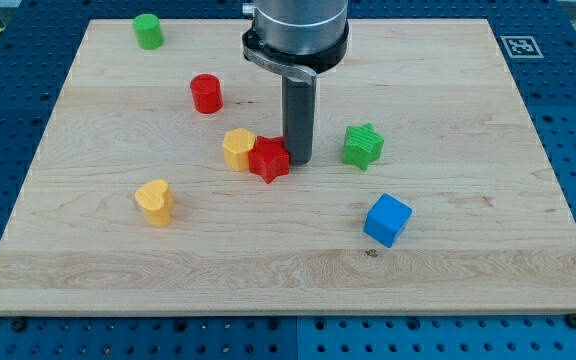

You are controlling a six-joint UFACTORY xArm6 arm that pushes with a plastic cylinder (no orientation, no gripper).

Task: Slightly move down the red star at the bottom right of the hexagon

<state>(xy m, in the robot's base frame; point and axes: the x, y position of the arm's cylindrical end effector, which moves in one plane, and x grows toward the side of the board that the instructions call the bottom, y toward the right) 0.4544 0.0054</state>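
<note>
Tip (299, 160) down on the worktop (468, 260), planted right against the red star (269, 159), on its right-hand side and a touch toward the view's top. No fingers on this rig, only the bare rod, so nothing apart or clamped to report. Red star sitting at the lower right of the yellow hexagon (237, 148), the two touching or as good as. To do this well: better to get squarely above the star first, since a shove from the right risks driving it into the hexagon instead of down. Then a short, gentle stroke toward the view's bottom and stop early, only a slight move being wanted. Open board below, with the yellow heart (154, 201) and blue cube (387, 220) well apart, green star (363, 146) off to the right.
</note>
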